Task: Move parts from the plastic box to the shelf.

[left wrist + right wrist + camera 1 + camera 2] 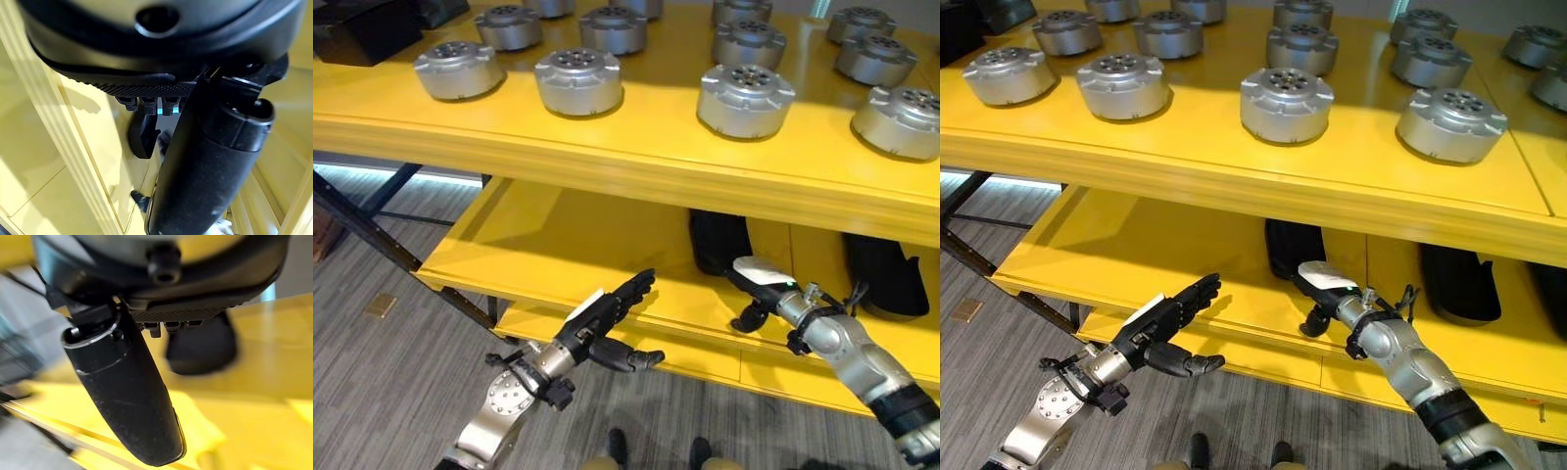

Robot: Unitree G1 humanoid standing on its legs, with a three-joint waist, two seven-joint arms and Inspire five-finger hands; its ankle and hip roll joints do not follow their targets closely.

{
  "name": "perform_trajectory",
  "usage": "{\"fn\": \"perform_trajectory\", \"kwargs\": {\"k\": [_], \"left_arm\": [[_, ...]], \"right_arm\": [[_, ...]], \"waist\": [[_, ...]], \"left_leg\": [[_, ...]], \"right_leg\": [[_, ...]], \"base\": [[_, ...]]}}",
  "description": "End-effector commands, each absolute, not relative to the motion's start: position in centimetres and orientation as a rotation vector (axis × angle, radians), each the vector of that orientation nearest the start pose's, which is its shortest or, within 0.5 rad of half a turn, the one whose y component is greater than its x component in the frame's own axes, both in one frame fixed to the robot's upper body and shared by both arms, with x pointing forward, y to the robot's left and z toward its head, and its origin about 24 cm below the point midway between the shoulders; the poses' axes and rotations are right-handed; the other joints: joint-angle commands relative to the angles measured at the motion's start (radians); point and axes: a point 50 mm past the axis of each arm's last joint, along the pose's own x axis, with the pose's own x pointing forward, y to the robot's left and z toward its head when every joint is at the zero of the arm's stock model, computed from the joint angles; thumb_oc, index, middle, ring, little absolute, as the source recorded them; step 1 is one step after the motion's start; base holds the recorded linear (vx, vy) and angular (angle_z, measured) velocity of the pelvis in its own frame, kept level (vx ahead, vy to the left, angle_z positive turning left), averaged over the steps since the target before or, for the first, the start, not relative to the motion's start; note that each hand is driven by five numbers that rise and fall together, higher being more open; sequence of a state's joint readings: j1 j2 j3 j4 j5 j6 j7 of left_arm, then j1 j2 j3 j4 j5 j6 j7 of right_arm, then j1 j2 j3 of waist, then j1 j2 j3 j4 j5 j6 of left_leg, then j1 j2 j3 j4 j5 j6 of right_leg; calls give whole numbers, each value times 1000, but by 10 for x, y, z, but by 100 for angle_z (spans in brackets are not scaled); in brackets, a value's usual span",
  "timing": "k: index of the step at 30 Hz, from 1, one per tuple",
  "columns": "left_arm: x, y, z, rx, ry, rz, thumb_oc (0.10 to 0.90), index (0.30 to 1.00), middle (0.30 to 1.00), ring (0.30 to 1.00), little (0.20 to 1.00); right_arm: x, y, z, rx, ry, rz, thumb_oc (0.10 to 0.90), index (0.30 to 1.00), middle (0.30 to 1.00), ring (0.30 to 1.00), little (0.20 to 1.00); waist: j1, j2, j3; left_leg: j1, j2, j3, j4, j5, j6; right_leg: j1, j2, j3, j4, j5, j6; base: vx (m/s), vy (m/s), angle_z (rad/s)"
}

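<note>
- Left eye view is showing the left robot hand (pixel 607 318) hanging nearest, in front of the lower shelf (pixel 558 245) edge, fingers straight and thumb out, grasping nothing.
- Just across from it, the right robot hand (pixel 759 279) is reaching over the lower shelf lip with its white-covered back facing up; I cannot tell whether its fingers are curled or relaxed, and nothing is showing in it.
- Risk: with both hands sitting low under the top shelf (pixel 636 147), an upward move is likely to be knocking knuckles or forearm against that yellow front edge.
- Risk: the right robot hand is lying near the dark moulded objects (pixel 720 240) on the lower shelf, so a sweep could be nudging them.
- Farther up, the metal parts (pixel 744 98) are standing in rows on the top shelf, some near the front edge; placing another among them could be bumping one towards the drop.
- A black, plastic-looking box is standing at the far left of the top shelf.
- Grey carpeted floor (pixel 382 372) is running beneath, with dark diagonal frame bars (pixel 372 235) at the left.
</note>
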State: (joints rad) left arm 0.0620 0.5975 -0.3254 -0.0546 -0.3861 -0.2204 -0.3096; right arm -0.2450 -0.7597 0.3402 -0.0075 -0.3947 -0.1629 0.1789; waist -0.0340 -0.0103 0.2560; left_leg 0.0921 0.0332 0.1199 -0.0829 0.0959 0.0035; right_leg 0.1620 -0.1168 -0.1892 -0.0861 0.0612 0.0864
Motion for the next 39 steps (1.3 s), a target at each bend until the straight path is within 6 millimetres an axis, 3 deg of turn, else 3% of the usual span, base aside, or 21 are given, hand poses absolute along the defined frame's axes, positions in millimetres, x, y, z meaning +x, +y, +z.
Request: {"fn": "perform_trajectory", "kwargs": {"k": [1,2,7,8,14,19,23,30,39], "left_arm": [[230,157,96,118,-318,-610,900,1000,1000,1000,1000],[230,156,96,117,-321,-598,900,1000,1000,1000,1000],[230,154,96,121,-323,-583,900,1000,1000,1000,1000],[229,154,95,116,-323,-573,900,1000,1000,1000,1000],[227,154,96,112,-326,-572,900,1000,1000,1000,1000],[224,154,96,122,-331,-569,900,1000,1000,1000,1000],[228,164,95,165,-340,-427,900,1000,1000,1000,1000],[243,171,102,181,-375,-267,900,1000,1000,1000,1000],[291,167,99,159,-291,52,900,1000,1000,1000,1000]], "right_arm": [[285,-172,168,-1105,-551,447,900,1000,1000,1000,1000],[276,-166,180,-1075,-644,422,900,1000,1000,1000,1000],[266,-163,195,-1036,-749,360,900,1000,1000,1000,1000],[260,-164,205,-1062,-824,264,900,1000,1000,1000,1000],[266,-174,203,-1139,-768,140,900,1000,1000,1000,1000],[285,-198,180,-1144,-586,-4,900,1000,1000,1000,1000],[293,-213,161,-974,-498,-138,900,1000,1000,1000,1000],[296,-206,139,-844,-426,-154,900,1000,1000,1000,1000],[309,-178,111,-721,-311,-14,900,1000,1000,1000,1000]], "waist": [[1,-30,-61],[-5,-29,-62],[-10,-25,-65],[-15,-21,-69],[-14,-18,-74],[-6,-13,-77],[-4,-8,-81],[-11,-4,-84],[-53,-7,-91]], "left_leg": [[53,51,67,54,-164,-14],[54,50,69,53,-166,-14],[53,48,70,54,-170,-13],[52,47,71,53,-174,-13],[52,44,72,50,-175,-13],[54,46,73,45,-171,-14],[64,49,75,36,-168,-18],[71,50,74,33,-167,-19],[85,59,91,36,-165,-29]], "right_leg": [[-40,-19,37,87,-84,29],[-42,-19,41,87,-84,30],[-46,-18,48,88,-86,31],[-47,-17,51,88,-88,32],[-46,-17,53,83,-87,32],[-40,-17,46,72,-84,31],[-33,-16,39,63,-83,29],[-32,-13,45,66,-87,23],[-37,-3,70,77,-90,18]], "base": [[-21,23,-5],[-22,24,-4],[-21,20,-6],[0,0,0],[-6,4,0],[-6,0,0],[0,0,0],[0,0,0],[28,-10,-4]]}}
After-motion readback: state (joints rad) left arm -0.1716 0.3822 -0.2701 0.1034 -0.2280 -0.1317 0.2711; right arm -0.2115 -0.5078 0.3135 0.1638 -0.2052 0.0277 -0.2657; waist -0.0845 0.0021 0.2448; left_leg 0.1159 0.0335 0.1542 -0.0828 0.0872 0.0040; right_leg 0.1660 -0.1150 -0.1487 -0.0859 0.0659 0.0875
